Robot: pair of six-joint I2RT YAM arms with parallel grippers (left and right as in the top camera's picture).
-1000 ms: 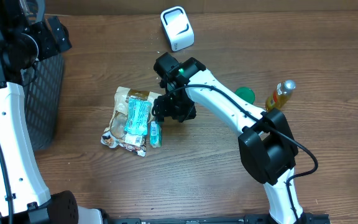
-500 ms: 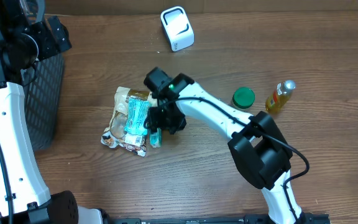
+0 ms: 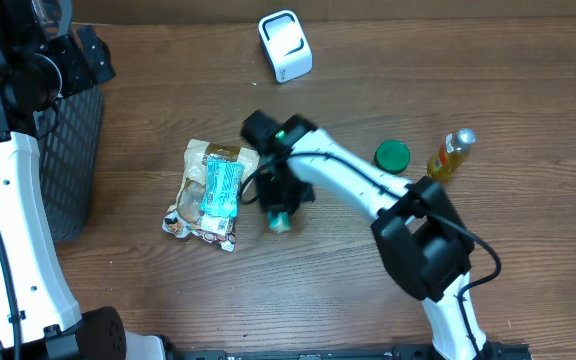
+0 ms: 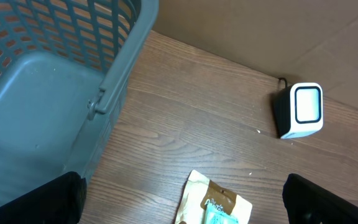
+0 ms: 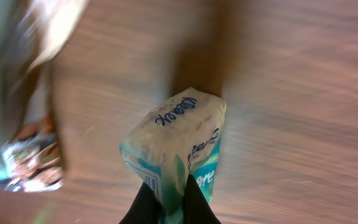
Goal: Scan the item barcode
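Wood-grain table (image 3: 528, 80), cardboard wall along the far edge.

Right gripper (image 3: 281, 203) is clamped on a small tissue pack (image 5: 179, 140) — white and teal, blue lettering. The wrist view shows both dark fingers (image 5: 143, 208) pinching the pack's near end, with the rest sticking out away from the camera. That view is motion-blurred, so I cannot tell whether the pack touches the table.

From overhead, the pack's teal end shows just below the gripper, a little right of the snack bags (image 3: 208, 195) and apart from them. The bags lie in a flat heap, a teal packet on top.

Scanner (image 3: 285, 45) — a white box with a dark-rimmed window — stands near the far edge, well apart from the pack.

Left gripper (image 4: 182, 193) hangs wide open and holds nothing. Its two tips sit at the bottom corners of the left wrist view, above the basket (image 4: 42, 74) edge and the top of the bags.

Green lid (image 3: 392, 155) and a small amber bottle (image 3: 450, 155) sit beside each other, off to the right of the right arm.
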